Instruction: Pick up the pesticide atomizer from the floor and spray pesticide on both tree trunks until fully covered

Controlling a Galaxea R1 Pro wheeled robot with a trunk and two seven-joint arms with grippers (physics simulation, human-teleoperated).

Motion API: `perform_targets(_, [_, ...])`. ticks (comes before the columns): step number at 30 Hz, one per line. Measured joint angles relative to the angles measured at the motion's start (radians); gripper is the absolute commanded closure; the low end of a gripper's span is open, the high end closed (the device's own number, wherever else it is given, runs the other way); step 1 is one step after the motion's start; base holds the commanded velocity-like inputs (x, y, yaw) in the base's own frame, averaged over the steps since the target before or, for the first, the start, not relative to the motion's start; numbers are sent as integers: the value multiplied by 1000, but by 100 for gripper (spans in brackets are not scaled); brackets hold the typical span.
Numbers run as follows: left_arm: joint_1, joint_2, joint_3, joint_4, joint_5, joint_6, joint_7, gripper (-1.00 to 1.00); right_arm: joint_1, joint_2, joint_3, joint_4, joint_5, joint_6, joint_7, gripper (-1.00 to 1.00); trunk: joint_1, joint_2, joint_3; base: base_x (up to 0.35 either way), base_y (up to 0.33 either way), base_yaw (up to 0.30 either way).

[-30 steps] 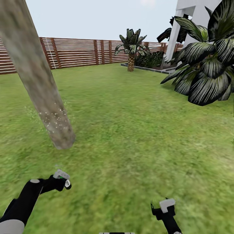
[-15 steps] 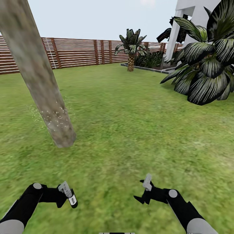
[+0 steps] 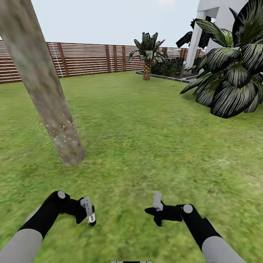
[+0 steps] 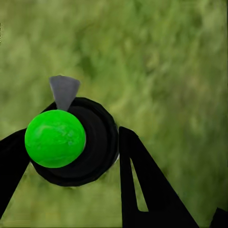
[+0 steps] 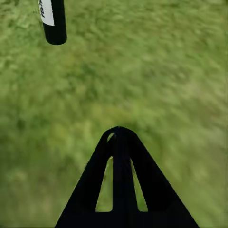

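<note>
We hold the atomizer point(image 3: 88, 215) in the left gripper point(image 3: 84, 216), low at the left of the head view. The left wrist view looks straight down the bottle: green cap point(image 4: 55, 138), black round body, a grey nozzle tab point(image 4: 63, 90) sticking off the far side, and the two black fingers point(image 4: 142, 185) clamped one on each flank. So the left jaws are closed on the bottle. Its long axis runs close to upright here, bottom end pointing down at the lawn point(image 3: 153, 146).

The key relation: the tree trunk point(image 3: 44, 87) stands ahead and a bit left of the left gripper, well apart, leaning up and out of frame to the left. The left arm is the nearer one. Pale pesticide specks point(image 3: 62, 131) sit in a band on the lower trunk only; the bark above looks bare, so we judge coverage as partial. The nozzle needs to face forward-left toward that trunk and higher up.

The right gripper point(image 3: 155, 211) hangs over grass with jaws pressed together, holding nothing. Its wrist view catches the bottle's lower black end with white label point(image 5: 52, 19) across from it, apart.

Fence point(image 3: 95, 58), striped bush point(image 3: 230, 73) and small palm point(image 3: 147, 54) are far off, not in play.
</note>
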Motion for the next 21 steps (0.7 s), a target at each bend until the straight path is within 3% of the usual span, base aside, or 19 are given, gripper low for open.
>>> perform_targets(2, [-16, -22, -12, 2, -5, 2, -1, 100, 0, 22, 24, -18, 0, 0, 3, 100, 0, 0, 0, 0, 0, 0])
perform_targets(4, [-26, -44, -16, 3, -7, 3, 0, 100, -1, 34, 87, -44, -2, 1, 3, 100, 0, 0, 0, 0, 0, 0])
perform_targets(6, [-34, -68, -16, 4, -28, 3, 0, 100, -1, 53, 115, -62, -2, 2, 3, 100, 0, 0, 0, 0, 0, 0])
perform_targets(9, [-39, -110, -16, 5, -90, 3, 0, 100, -1, 70, 124, -71, -2, 2, 3, 100, 0, 0, 0, 0, 0, 0])
perform_targets(16, [-39, -159, -18, 10, -106, -2, -2, 100, -1, 73, 126, -73, -2, 2, 3, 100, 0, 0, 0, 0, 0, 0])
perform_targets(21, [-39, -165, -106, 14, -103, -6, -2, 100, -1, 74, 126, -74, -2, 2, 3, 100, 0, 0, 0, 0, 0, 0])
